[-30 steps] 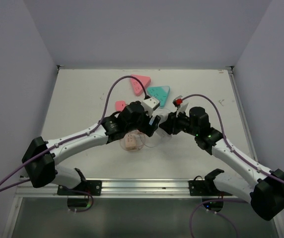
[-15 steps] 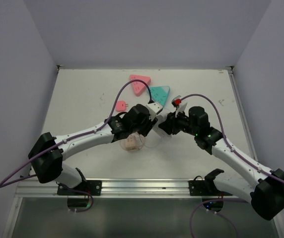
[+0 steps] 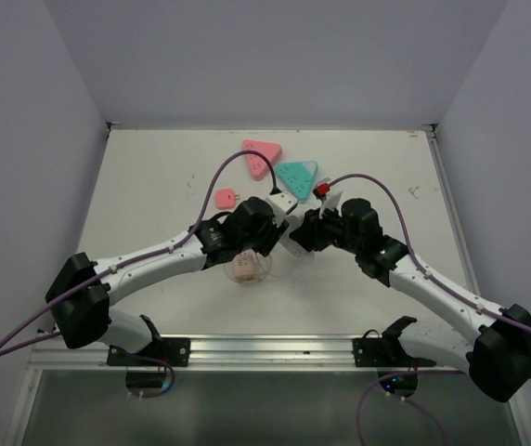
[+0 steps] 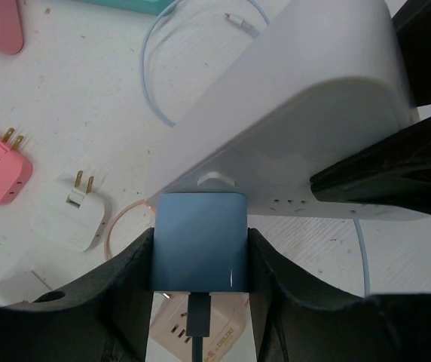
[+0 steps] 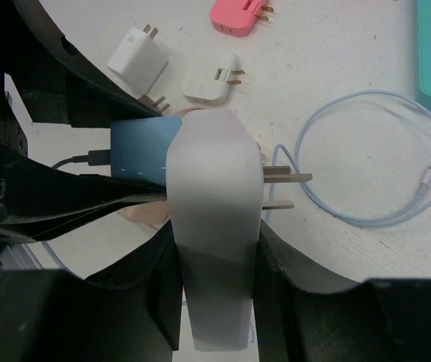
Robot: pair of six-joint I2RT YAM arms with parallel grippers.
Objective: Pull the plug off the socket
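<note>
Left gripper pinches the blue plug, seated in the white socket block that the right gripper clamps above the bench. The plug's long axis points back toward the left wrist.

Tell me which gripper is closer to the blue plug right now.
Left. The left gripper clamps the blue plug between its fingers. The right gripper grips the white socket that the plug butts against, so it sits just beside the plug, not on it.
</note>
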